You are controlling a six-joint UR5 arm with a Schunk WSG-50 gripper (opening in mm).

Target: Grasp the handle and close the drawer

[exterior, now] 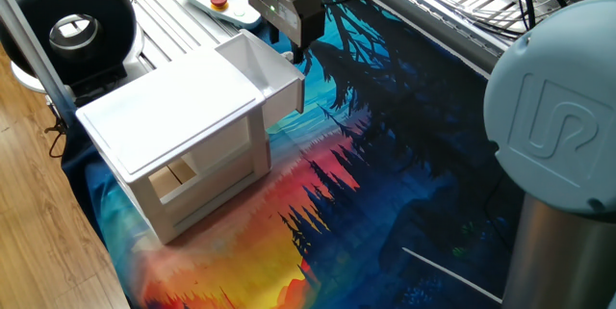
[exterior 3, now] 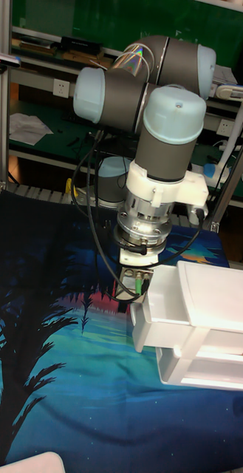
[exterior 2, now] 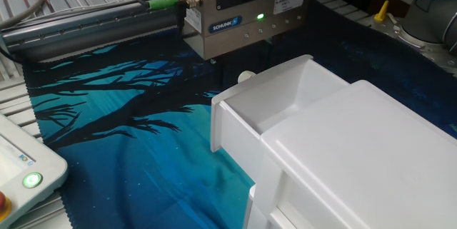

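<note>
In the other fixed view, the tiny round whitish knob handle point(exterior 2: 245, 76) lies just beside the metal gripper point(exterior 2: 239, 59), at its 6 o'clock, on the open white box drawer point(exterior 2: 275, 108); whether the jaws are spread I cannot tell.

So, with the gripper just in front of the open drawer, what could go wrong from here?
1. The handle is tiny and partly hidden under the gripper, so the fingers may close beside it.
2. The gripper body sits close to the drawer front; moving down could strike the rim.
3. The cabinet stands loose on the cloth, so pushing might slide it.
</note>
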